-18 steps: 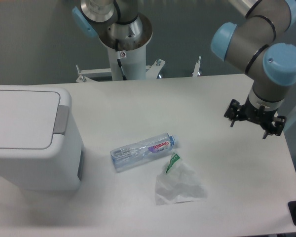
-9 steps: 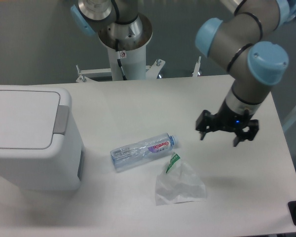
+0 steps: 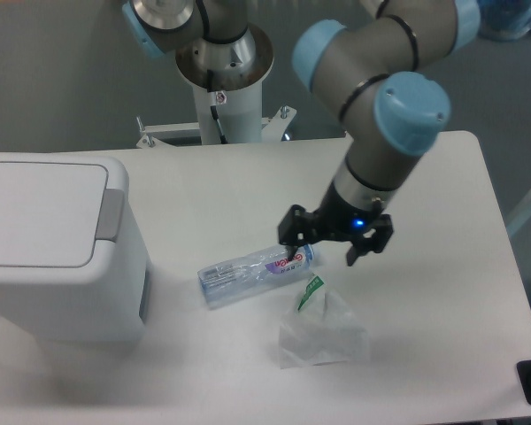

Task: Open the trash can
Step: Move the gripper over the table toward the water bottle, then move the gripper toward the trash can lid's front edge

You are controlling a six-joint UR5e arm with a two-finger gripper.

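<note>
gripper (image 3: 334, 243) held spread over the table, nothing grasped.
the trash can (image 3: 57, 248) is seen at the left edge, lid shut; a bottle (image 3: 255, 272) and bag (image 3: 323, 326) lie near the gripper.

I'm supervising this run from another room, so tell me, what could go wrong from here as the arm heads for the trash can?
1. The end effector hangs well above the bottle's cap; travelling left too low it could knock the bottle rolling.
2. The plastic bag lies well below it and might snag only if the arm dips.
3. The trash can lid is shut; missing the grey push tab would leave it closed.
</note>
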